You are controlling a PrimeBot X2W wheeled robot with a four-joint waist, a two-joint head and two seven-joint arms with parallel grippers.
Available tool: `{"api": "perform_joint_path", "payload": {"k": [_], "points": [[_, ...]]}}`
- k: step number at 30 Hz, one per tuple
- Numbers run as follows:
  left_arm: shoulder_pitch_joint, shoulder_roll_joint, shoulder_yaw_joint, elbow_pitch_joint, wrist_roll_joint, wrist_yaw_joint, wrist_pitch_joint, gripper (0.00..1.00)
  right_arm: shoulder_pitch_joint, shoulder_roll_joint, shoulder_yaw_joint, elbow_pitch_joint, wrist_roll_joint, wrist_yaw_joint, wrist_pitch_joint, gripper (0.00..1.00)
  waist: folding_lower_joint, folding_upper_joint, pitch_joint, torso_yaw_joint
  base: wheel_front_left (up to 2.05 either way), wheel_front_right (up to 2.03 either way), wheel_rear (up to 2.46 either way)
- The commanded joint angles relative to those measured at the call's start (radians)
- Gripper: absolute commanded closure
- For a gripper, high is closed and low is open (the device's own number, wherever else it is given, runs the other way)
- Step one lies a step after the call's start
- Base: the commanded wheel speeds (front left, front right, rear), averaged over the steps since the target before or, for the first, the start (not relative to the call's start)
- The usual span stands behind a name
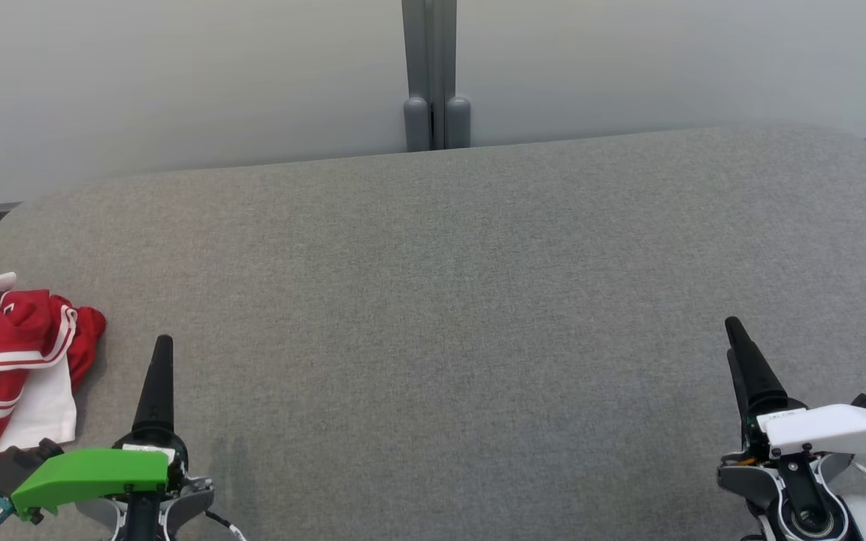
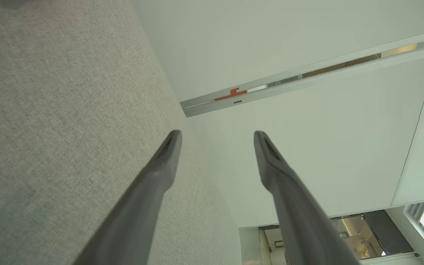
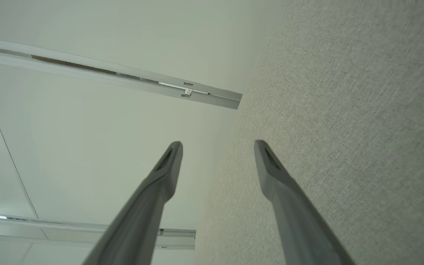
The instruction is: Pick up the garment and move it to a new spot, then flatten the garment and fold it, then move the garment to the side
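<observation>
The garment [image 1: 8, 368], red with white stripes and white panels, lies crumpled at the left edge of the grey fabric surface [image 1: 433, 300]. My left gripper [image 1: 162, 346] stands just right of it, above the surface near the front edge, apart from the cloth. Its two fingers are spread in the left wrist view, so the left gripper [image 2: 217, 136] is open with nothing between them. My right gripper [image 1: 734, 327] hovers at the lower right, far from the garment. In its own wrist view the right gripper [image 3: 217, 145] is open and holds nothing.
A pale partition wall [image 1: 177, 75] runs along the back of the surface, with a grey post [image 1: 433, 75] at its middle joint. The surface's far corners are rounded. A wide stretch of grey fabric lies between the two grippers.
</observation>
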Motion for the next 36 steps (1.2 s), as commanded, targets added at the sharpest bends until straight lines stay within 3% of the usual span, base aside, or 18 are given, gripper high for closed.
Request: {"api": "perform_joint_path", "payload": {"k": [1, 14, 36], "points": [[-0.030, 0.012, -0.005, -0.021, 0.050, 0.000, -0.011, 0.00, -0.020, -0.008, 0.006, -0.025, -0.047, 0.000, -0.012, 0.00, 0.0000, 0.0000, -0.001, 0.000, 0.00, 0.00, 0.00], [-0.025, 0.013, -0.039, -0.026, 0.304, 0.002, -0.064, 0.00, -0.006, -0.016, 0.044, -0.057, -0.324, 0.000, -0.065, 0.00, 0.0000, 0.0000, -0.007, 0.001, 0.00, 0.00, 0.00], [-0.037, 0.018, -0.079, 0.014, 0.617, 0.012, -0.137, 0.00, 0.005, -0.026, 0.096, -0.071, -0.624, 0.001, -0.121, 0.00, 0.0000, 0.0000, -0.014, 0.002, 0.00, 0.00, 0.00]]}}
